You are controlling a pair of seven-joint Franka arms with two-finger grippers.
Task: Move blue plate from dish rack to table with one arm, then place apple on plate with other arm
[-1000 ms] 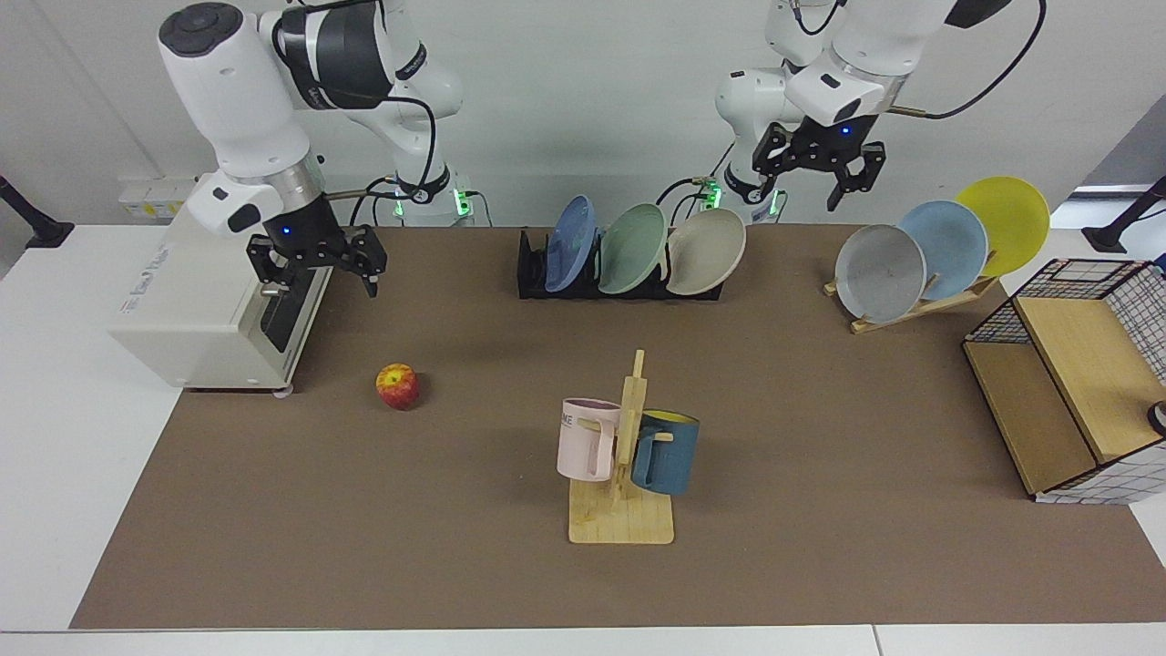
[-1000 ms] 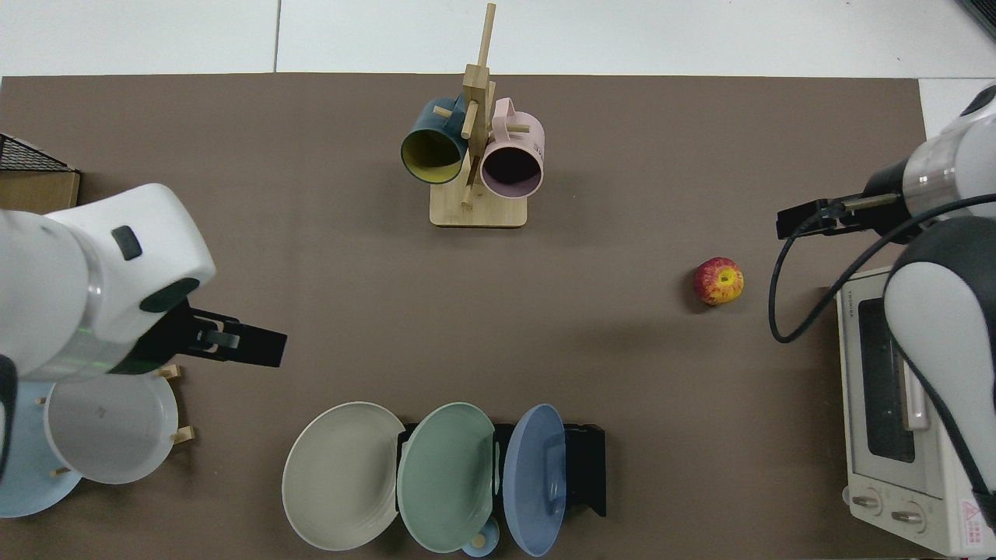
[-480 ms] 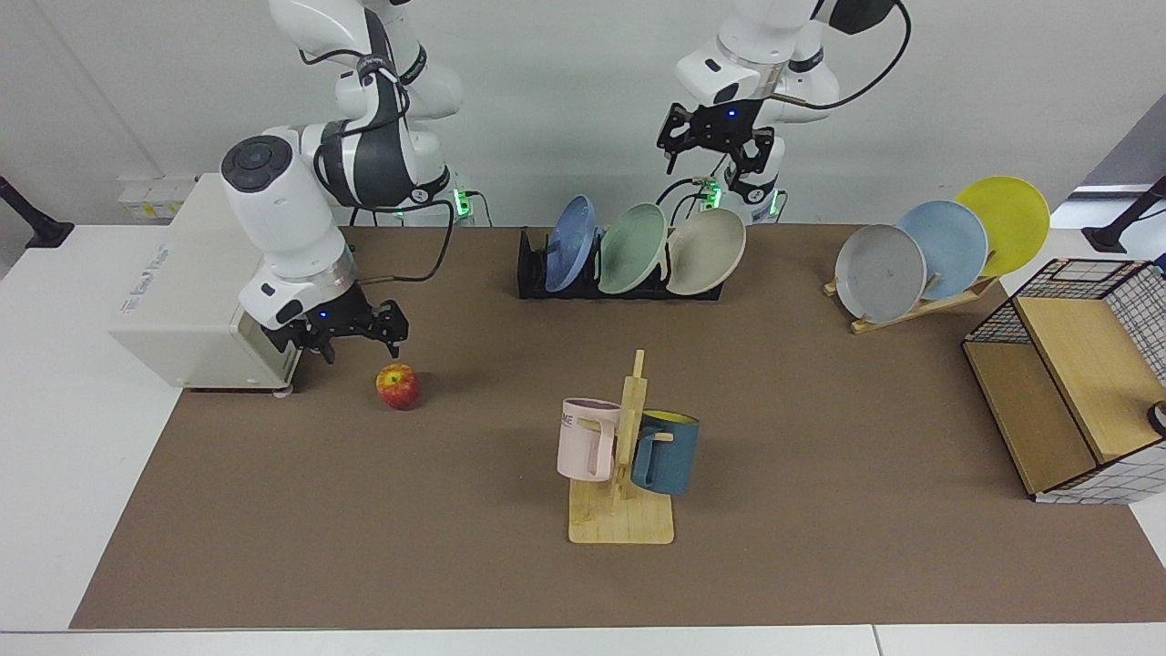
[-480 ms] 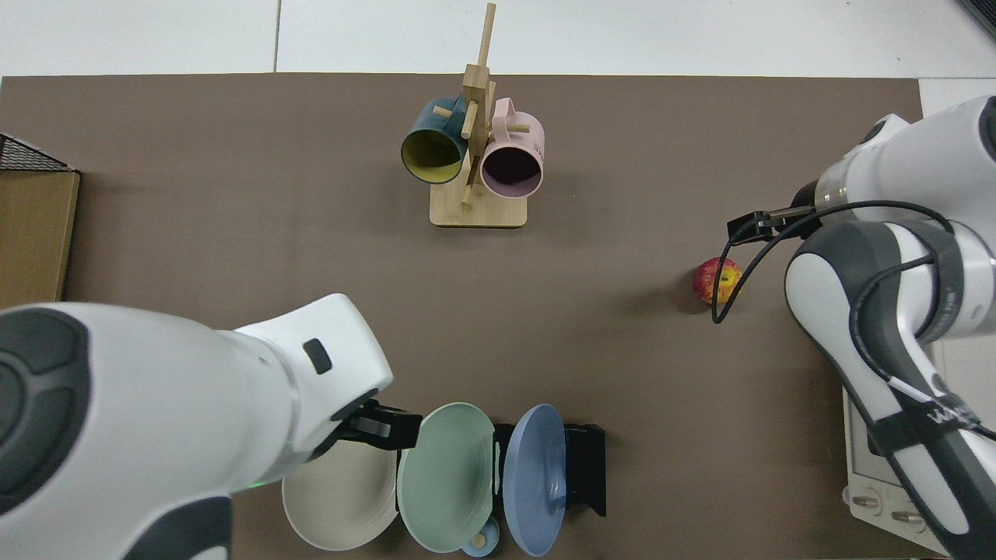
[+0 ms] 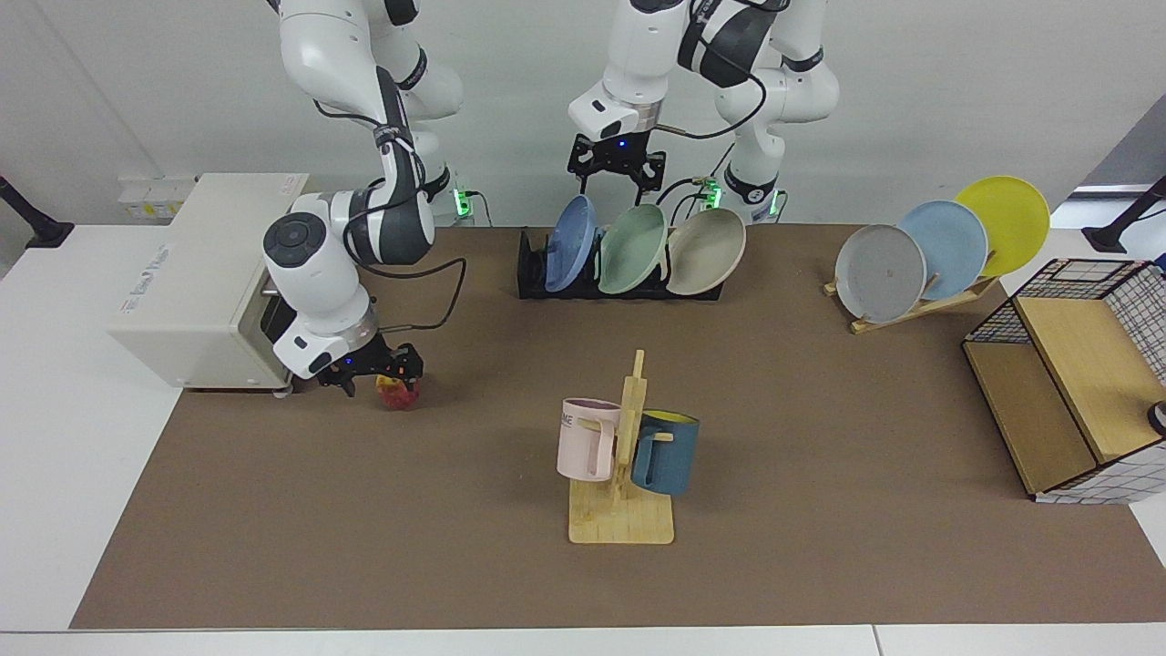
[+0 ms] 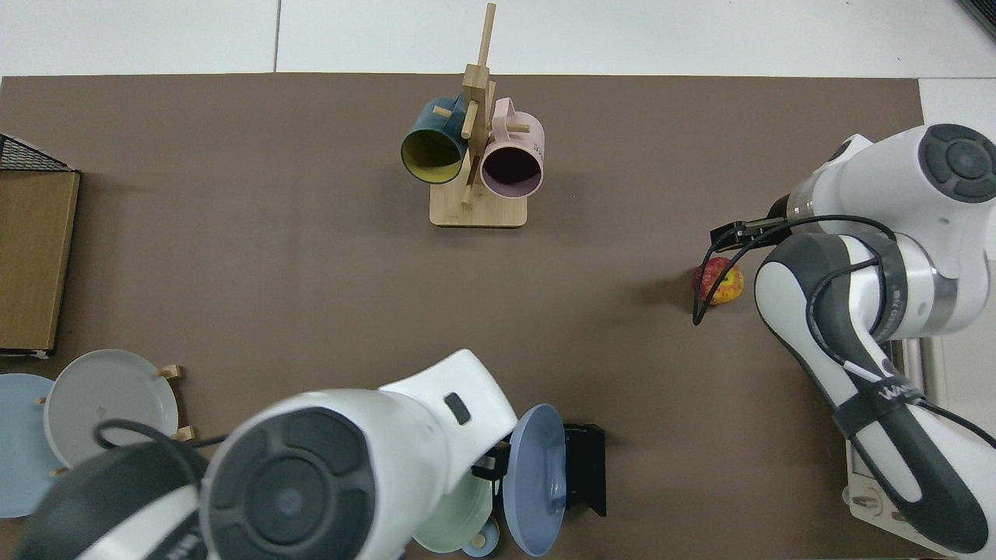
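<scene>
While both arms are at work, the table (image 5: 820, 565) with its brown mat carries everything, and the dish rack (image 5: 533, 273) sits at its far edge, holding three plates on edge between dividers.

At the rack's end nearest the toaster oven (image 5: 182, 282) stands the blue plate (image 5: 569, 241), tilted, with a green plate (image 5: 630, 246) just beside it. It looks rigid and light, with a matte face, so I judge it less slippery than glazed ware but liable to chip if knocked against a divider. Its exposed upper rim seems the place to pinch, with a lift up and out along the slot so it does not rub its neighbour.

Above that rim hovers the left gripper (image 5: 614, 175), fingers spread, not touching the plate.

Near the oven, the right gripper (image 5: 387, 372) is low over the apple (image 5: 397, 394), its fingers set apart but still above the fruit, not yet around it. Smallest of all, the apple rests on the mat; firm, round and smooth, it will roll if nudged, so a grip across its widest part seems safest.
</scene>
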